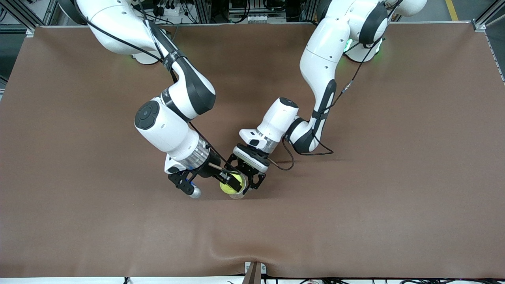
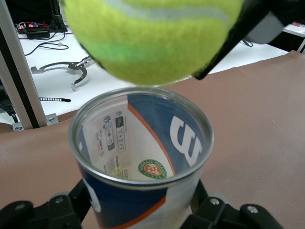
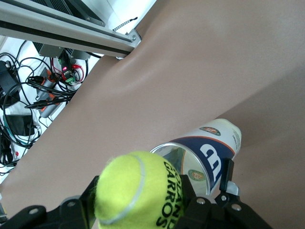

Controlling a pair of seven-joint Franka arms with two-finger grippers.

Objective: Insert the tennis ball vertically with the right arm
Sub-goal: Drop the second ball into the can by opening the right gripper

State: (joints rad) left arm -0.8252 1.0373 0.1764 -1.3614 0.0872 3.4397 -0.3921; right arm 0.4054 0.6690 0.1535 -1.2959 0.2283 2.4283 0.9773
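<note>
Yellow-green felt fills the right gripper (image 3: 138, 210): its fingers are clamped on the tennis ball (image 3: 138, 191), which hangs just above the open mouth of the ball can (image 2: 143, 157). The left gripper (image 2: 138, 214) has its claws around the can's body just below the rim, holding it tilted above the brown table (image 1: 394, 197), nearer the front edge than the arms' bases. The ball looks slightly off-centre over the rim, so a release now may catch the metal lip and bounce away, or a downward push may tip the can.
</note>
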